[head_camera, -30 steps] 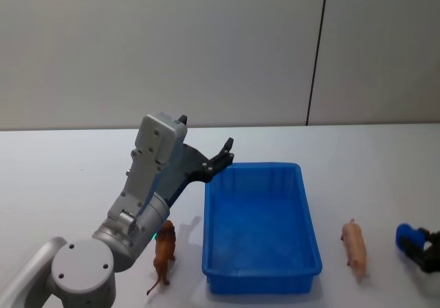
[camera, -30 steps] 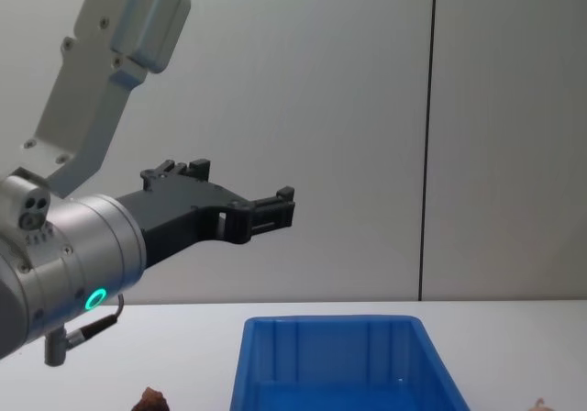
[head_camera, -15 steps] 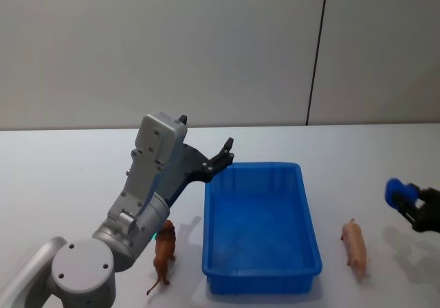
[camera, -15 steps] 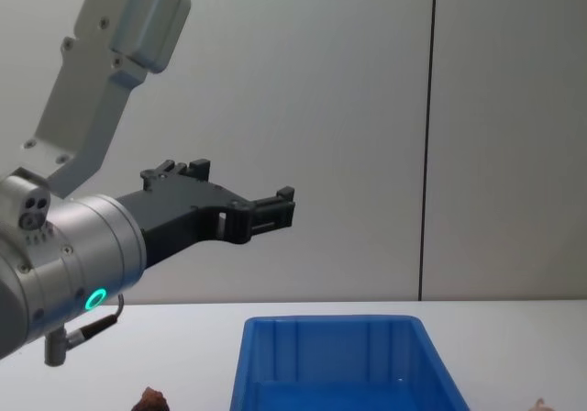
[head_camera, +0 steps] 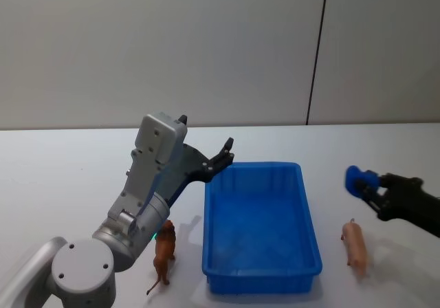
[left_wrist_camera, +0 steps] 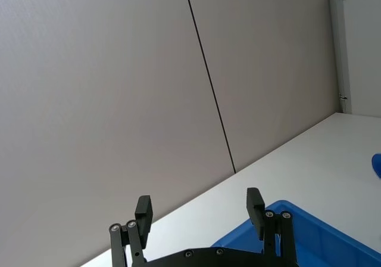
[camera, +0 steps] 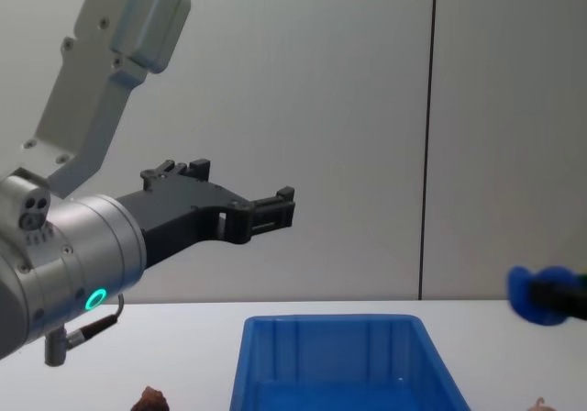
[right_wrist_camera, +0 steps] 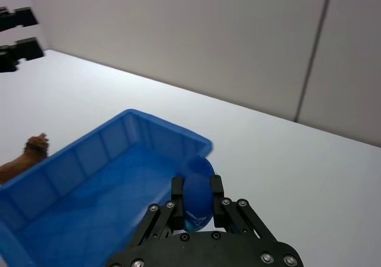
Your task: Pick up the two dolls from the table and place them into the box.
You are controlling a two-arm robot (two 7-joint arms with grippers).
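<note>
Nearest the robot, the reddish-brown doll [head_camera: 163, 251] is standing upright on the white bench [head_camera: 62, 177], just beside the left wall of the blue box [head_camera: 261, 280] and near its front corner. The box is sitting at the middle of the bench with its long side running away from the robot, and nothing is lying inside it. On the box's right, a pink pig figure [head_camera: 355, 248] is lying on the bench, apart from the wall.

Beyond the pig, the right gripper [head_camera: 364, 186] is reaching in from the right and hanging above the bench. Its 2 fingers are clamping the blue doll [head_camera: 356, 179] between them. The doll is riding in the air to the right of the box, outside its rim.

Farther back, the left gripper [head_camera: 225, 154] is hovering well above the bench, close to the box's far left corner. Its 2 fingers are standing wide apart and holding nothing. A plain grey wall [head_camera: 172, 47] is closing off the scene behind the bench.
</note>
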